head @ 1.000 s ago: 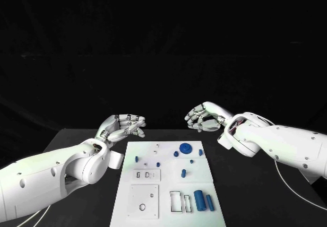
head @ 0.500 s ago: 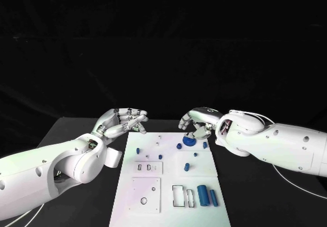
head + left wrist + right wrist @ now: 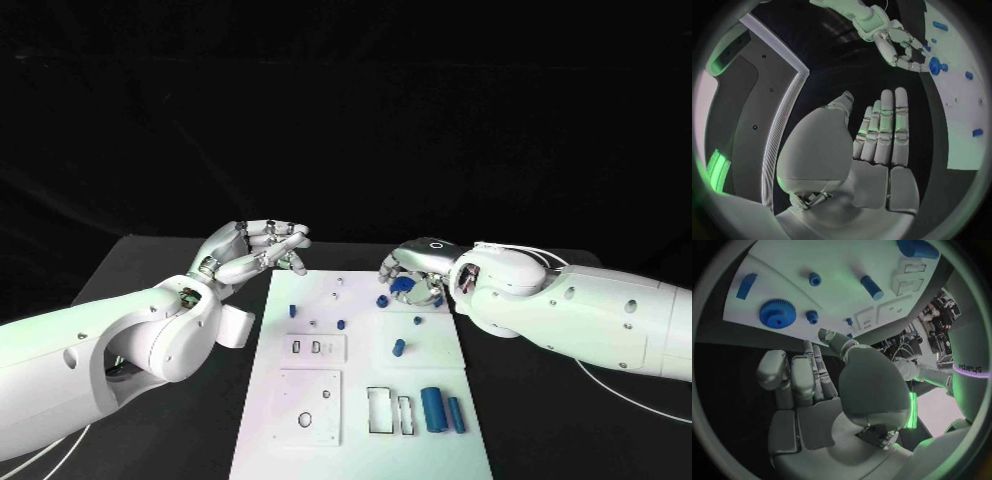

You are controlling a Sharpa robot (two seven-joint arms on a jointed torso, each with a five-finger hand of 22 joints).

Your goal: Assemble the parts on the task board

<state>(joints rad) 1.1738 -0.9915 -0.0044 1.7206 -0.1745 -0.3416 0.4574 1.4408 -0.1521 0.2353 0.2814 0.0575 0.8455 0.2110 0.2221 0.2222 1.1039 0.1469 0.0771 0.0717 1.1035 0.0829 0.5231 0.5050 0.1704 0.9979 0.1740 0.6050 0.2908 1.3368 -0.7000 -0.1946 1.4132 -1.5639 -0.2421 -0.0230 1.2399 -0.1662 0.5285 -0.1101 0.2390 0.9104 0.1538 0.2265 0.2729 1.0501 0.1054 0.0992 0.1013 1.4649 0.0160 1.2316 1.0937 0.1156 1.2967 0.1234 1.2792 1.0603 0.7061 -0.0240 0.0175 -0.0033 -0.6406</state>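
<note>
While silver right hand [image 3: 410,268] hovers, toothed blue gear [image 3: 777,313] (round) lies flat.

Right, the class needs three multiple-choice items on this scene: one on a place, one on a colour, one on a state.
1. The blue gear lies: A by the right hand; B at the board's near end; C off the board.
2. The task board is: A red; B white; C yellow.
3. The left hand: A grips a peg; B presses the board; C holds nothing.
Key: A, the gear lies just beyond that hand's fingers; B, the plate is white; C, its fingers are straight and bare.
</note>
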